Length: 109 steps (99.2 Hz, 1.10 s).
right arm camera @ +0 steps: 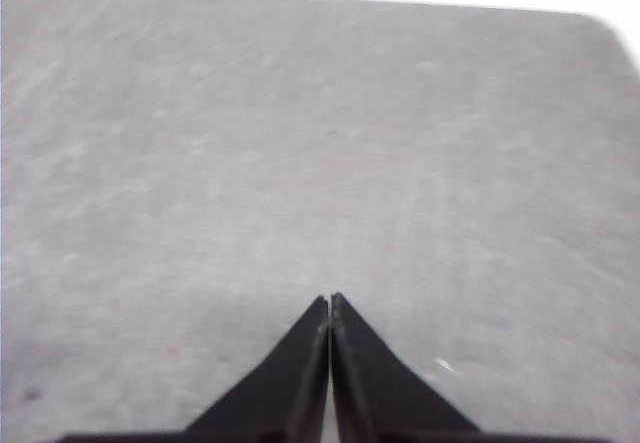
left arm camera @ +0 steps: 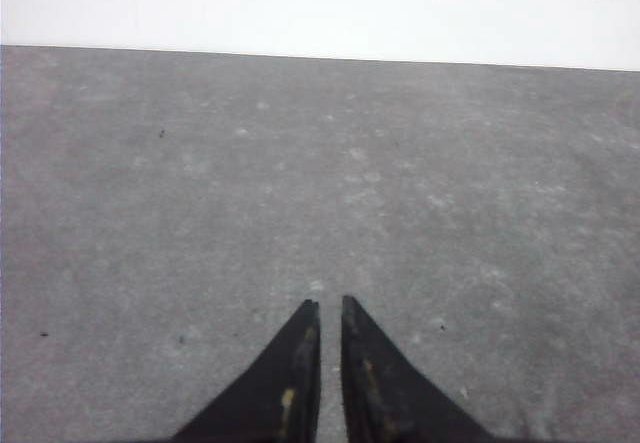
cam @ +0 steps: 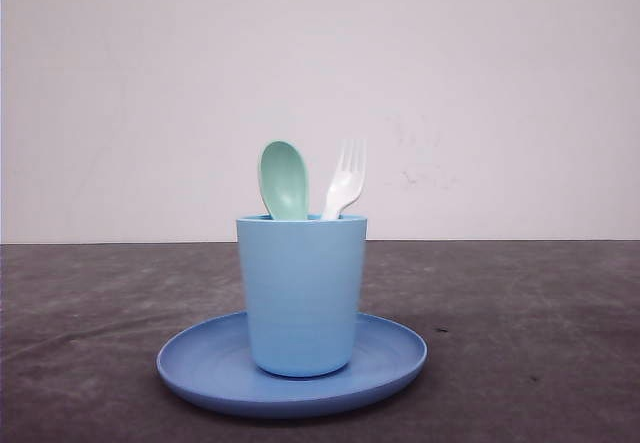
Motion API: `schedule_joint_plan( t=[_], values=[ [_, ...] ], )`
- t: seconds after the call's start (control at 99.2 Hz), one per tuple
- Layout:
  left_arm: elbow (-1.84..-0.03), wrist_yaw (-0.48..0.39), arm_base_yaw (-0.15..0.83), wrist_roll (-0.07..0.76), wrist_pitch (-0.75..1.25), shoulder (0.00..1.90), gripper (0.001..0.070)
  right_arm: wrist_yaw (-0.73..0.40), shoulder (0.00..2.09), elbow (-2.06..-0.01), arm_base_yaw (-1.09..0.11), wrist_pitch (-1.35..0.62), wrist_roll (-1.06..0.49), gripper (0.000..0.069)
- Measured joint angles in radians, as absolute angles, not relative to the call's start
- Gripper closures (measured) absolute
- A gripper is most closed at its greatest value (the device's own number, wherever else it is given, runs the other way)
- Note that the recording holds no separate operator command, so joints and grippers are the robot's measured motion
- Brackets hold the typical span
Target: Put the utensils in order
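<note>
A: The spoon and fork stood heads-up in the cup, which sat on the plate.

B: And the grippers?

A: The left gripper and right gripper had their fingers together, holding nothing, over bare table.

B: Risk?

A: Pulling a utensil sideways could probably have tipped the cup

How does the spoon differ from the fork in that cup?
The spoon is mint green with a rounded oval bowl; the fork is white with pointed tines. The spoon stands on the left, the fork on the right, leaning a little rightward. Both stand heads-up in the light blue cup.
</note>
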<state>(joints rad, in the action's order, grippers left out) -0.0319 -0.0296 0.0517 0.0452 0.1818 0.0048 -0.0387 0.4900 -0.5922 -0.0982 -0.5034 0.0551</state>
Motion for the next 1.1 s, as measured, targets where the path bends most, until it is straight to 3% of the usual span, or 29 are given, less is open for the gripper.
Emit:
schedule_joint_plan(
  t=[0.272,0.494,1.099],
  values=[
    [-0.032,-0.029,0.052,0.045,0.182,0.005,0.0698,-0.018,0.165,-0.242,-0.069,-0.326,0.051,0.069],
    [-0.032,-0.03,0.052,0.045,0.182,0.005,0.0698,-0.012,0.025,-0.063,-0.069,-0.228,0.05,0.069],
    [-0.032,-0.029,0.052,0.045,0.182,0.005,0.0697,0.025,0.006,-0.016,-0.069,-0.167,0.05,0.069]
  ],
)
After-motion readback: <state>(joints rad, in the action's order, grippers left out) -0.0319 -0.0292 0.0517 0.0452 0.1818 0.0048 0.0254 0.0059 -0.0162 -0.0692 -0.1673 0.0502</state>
